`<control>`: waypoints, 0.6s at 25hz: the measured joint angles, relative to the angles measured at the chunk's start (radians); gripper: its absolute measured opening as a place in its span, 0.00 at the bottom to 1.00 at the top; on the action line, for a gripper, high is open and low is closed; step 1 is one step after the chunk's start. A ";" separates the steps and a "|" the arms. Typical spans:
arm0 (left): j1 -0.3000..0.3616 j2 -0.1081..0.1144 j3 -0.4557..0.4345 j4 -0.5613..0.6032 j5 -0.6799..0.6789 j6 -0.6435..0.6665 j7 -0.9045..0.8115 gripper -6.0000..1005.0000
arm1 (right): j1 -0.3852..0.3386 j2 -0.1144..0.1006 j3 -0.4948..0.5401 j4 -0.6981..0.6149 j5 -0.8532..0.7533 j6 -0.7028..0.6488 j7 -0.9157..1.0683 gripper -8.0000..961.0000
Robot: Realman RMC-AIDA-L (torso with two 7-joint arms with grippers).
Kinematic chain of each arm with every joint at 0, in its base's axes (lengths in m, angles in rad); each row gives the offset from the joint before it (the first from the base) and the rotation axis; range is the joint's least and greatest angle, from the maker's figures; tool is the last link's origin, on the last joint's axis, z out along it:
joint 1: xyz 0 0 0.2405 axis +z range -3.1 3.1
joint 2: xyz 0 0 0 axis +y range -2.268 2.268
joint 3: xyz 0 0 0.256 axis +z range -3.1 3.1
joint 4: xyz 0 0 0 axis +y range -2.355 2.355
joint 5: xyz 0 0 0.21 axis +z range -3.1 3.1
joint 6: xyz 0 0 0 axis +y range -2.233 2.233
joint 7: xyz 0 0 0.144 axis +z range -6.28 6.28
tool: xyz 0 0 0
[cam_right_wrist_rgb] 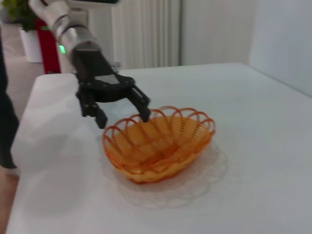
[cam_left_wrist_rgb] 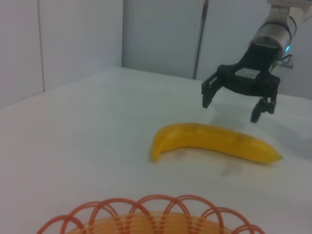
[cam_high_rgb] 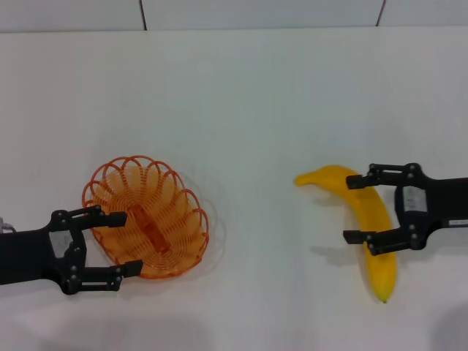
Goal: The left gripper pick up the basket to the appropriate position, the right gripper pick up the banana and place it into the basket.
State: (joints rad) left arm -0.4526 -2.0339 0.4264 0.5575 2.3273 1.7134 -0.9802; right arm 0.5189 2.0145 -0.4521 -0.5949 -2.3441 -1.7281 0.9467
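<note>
One smooth yellow banana [cam_high_rgb: 365, 219], orange wire basket [cam_high_rgb: 146, 217]

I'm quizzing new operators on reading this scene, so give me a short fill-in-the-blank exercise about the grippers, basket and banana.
1. The left gripper is open at the rim of the orange ____.
2. The right gripper hangs open over the ____, which lies on the white table.
3. The banana is ____ the basket, apart from it.
4. The basket rests on the ____.

Missing words: basket; banana; outside; table
</note>
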 joint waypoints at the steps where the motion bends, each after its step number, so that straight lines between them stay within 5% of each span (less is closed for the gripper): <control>1: -0.001 0.000 0.000 -0.001 0.000 0.000 0.000 0.87 | 0.006 0.000 -0.009 0.006 0.000 0.004 0.001 0.92; 15: -0.001 0.000 -0.002 0.000 -0.012 0.002 0.000 0.86 | 0.009 -0.002 -0.013 0.018 0.005 0.006 0.003 0.91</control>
State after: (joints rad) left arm -0.4541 -2.0340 0.4248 0.5573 2.3152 1.7158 -0.9802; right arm 0.5278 2.0123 -0.4649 -0.5767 -2.3392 -1.7225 0.9502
